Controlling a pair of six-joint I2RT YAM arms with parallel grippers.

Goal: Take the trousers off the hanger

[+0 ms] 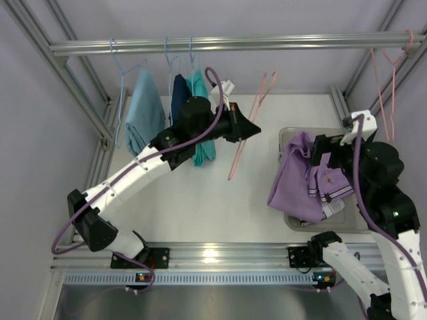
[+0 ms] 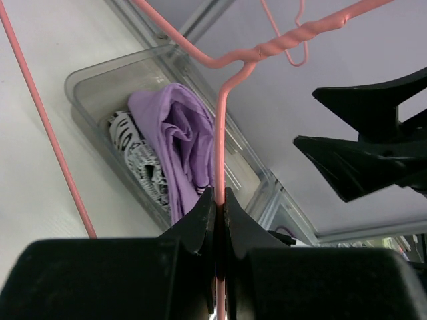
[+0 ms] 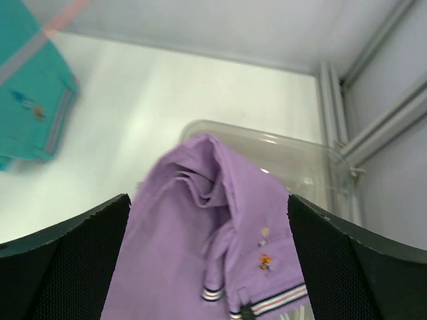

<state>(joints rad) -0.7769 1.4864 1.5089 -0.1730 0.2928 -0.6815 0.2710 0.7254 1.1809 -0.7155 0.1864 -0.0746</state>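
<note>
Where the rail [image 1: 233,43] is crossed, well left of the left fingers: three light-blue wire hangers [image 1: 120,63] are hung, carrying a pale blue garment [image 1: 143,113], a navy garment [image 1: 179,97] and a teal garment [image 1: 201,137].
Left fingers [image 1: 248,128]: pressed together on the wire of the pink hanger [image 1: 253,107]. In the left wrist view the wire is seen pinched between the two black fingers [image 2: 200,220].
Pink hanger: held tilted, with its twisted neck [image 2: 300,30] up and beyond the left fingers. One long side [image 2: 47,133] is slanted down to their left, above the white worktop [image 1: 200,200].
Purple trousers [image 1: 293,180]: well to the right of the left fingers and apart from the pink hanger. They are bunched and draped over the near-left rim of a clear bin [image 1: 288,132], under the right fingers. A striped band and a small embroidered motif [image 3: 265,261] are shown on them.
Clear bin: set on the worktop beneath and beyond the right fingers. A black-and-white patterned cloth [image 2: 143,167] is lying in it beside the trousers.
Right fingers [image 3: 67,267]: spread wide, one at each lower corner of the right wrist view, with the trousers [image 3: 193,220] seen between and below them. Nothing is clamped.
Second pink hanger [image 1: 390,87]: hung at the rail's right end, beyond and to the right of the right fingers [image 1: 328,152].
</note>
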